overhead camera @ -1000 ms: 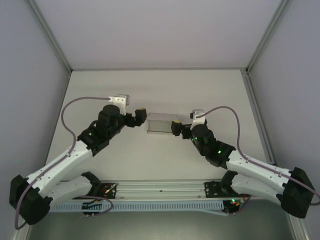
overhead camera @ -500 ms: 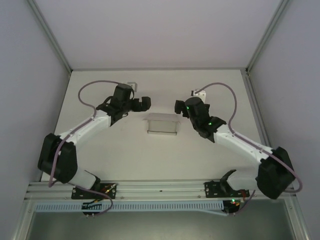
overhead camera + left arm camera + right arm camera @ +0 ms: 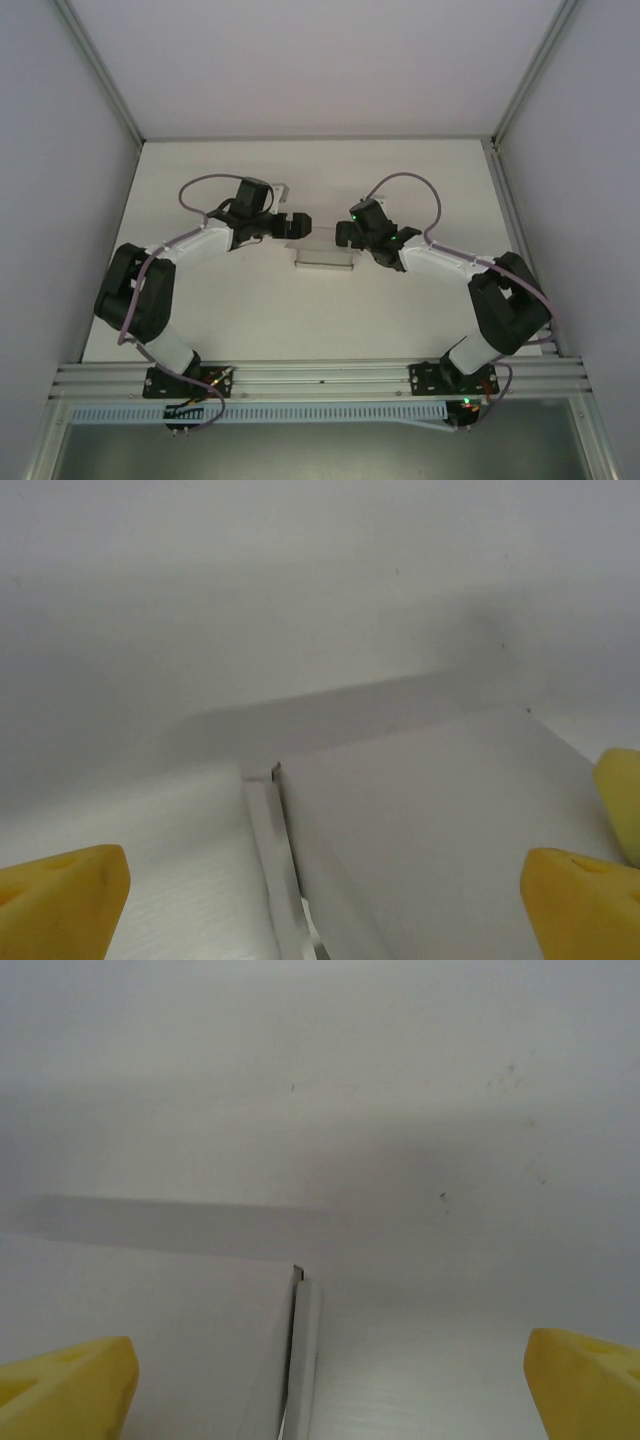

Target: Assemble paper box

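The paper box (image 3: 323,254) lies open near the middle of the worktop (image 3: 400,320). The left gripper (image 3: 295,226) hangs at the box's 10 o'clock corner, the right gripper (image 3: 345,233) at its 2 o'clock corner. Both are spread wide and hold nothing. In each wrist view, yellow fingertips (image 3: 62,900) (image 3: 66,1384) flank a box (image 3: 430,830) (image 3: 150,1340) edge.

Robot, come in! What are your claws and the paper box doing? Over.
Left claw open, right claw open, neither gripping. Paper box on table, between them. Nothing in the way.
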